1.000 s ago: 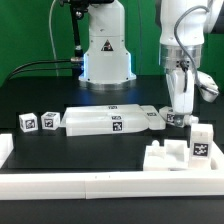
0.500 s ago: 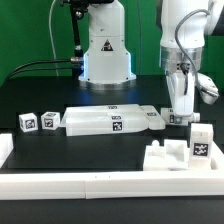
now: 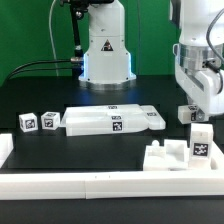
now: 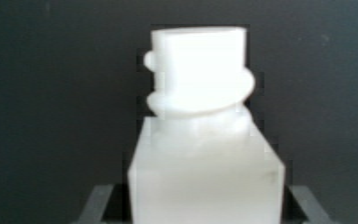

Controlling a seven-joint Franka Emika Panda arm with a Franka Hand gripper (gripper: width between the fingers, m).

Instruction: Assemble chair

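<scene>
Exterior view: your hand (image 3: 194, 110), at three o'clock on the bench (image 3: 60, 100), is clamped on a short leg (image 3: 186, 114) just above the upright block (image 3: 201, 141). Wrist view: the short leg (image 4: 197, 110) is in the middle of the frame. A skewed grip could let it slip and drop.

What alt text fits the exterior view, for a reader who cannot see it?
A robot gripper holds a small white tagged piece at the exterior view's right, over a black table. A flat white slab lies in the middle, with two small tagged cubes toward the exterior view's left.
</scene>
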